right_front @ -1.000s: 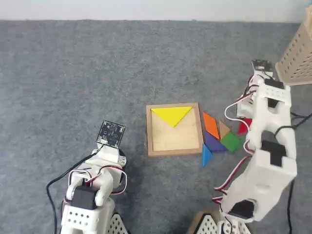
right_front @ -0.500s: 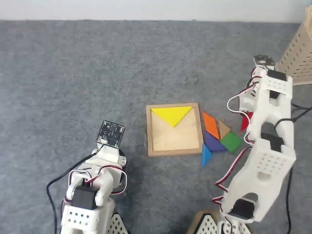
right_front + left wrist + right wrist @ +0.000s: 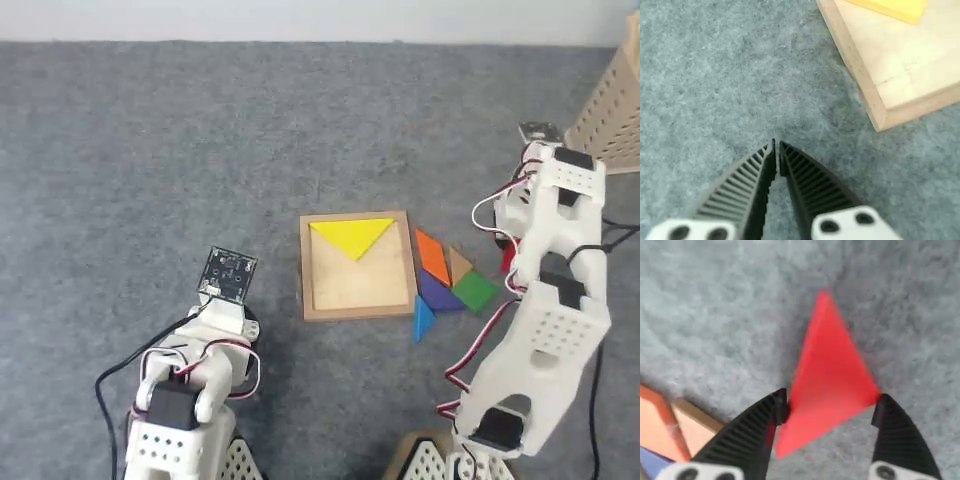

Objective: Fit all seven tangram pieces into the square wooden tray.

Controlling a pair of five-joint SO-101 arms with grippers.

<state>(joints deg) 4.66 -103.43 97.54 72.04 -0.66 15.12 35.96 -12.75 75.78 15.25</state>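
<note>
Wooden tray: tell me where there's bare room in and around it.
Free: the tray floor from the yellow triangle to the rim nearest the arms, and the carpet left of it. Crowded: its right side, with orange, purple, green and blue pieces, red triangle beyond.

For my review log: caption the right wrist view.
Right gripper holds the red triangle against grey carpet, orange piece alongside.

A grey carpet-like mat point(image 3: 200, 150) covers the table. At its far right corner stands a beige perforated container point(image 3: 615, 115). A pale wall point(image 3: 300, 20) runs behind.
</note>
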